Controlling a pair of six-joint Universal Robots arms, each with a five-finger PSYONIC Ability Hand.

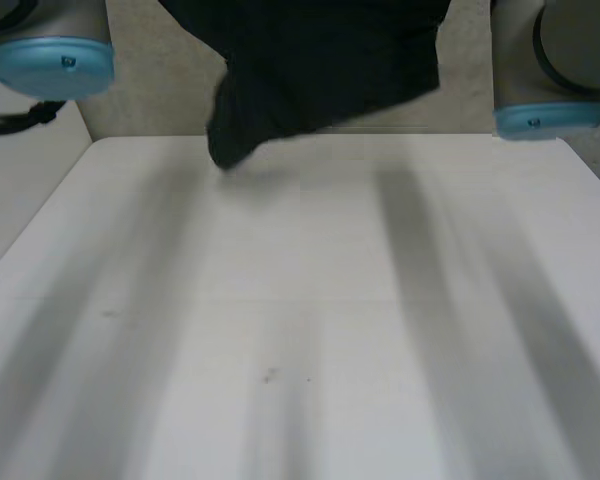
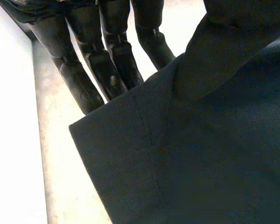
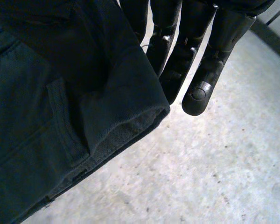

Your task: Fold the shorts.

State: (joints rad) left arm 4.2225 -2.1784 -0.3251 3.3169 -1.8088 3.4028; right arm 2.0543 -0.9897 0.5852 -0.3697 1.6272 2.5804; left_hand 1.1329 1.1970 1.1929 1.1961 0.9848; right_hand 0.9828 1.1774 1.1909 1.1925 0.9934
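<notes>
Shorts (image 1: 320,70) hung above far edge of surface (image 1: 300,300).
Left hand (image 2: 107,60) and right hand (image 3: 213,56) each pinched a shorts edge, fingers straight against thumb.

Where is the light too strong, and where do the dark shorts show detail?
Left wrist view: the white surface beside the black left hand is washed out by glare; right wrist view: the dark woven cloth shorts show hem and stitching; head view: the shorts are a flat black mass.

Shorts (image 1: 320,70) cut off by edge, left robot hand (image 2: 102,60) fingertips cloth-covered
</notes>
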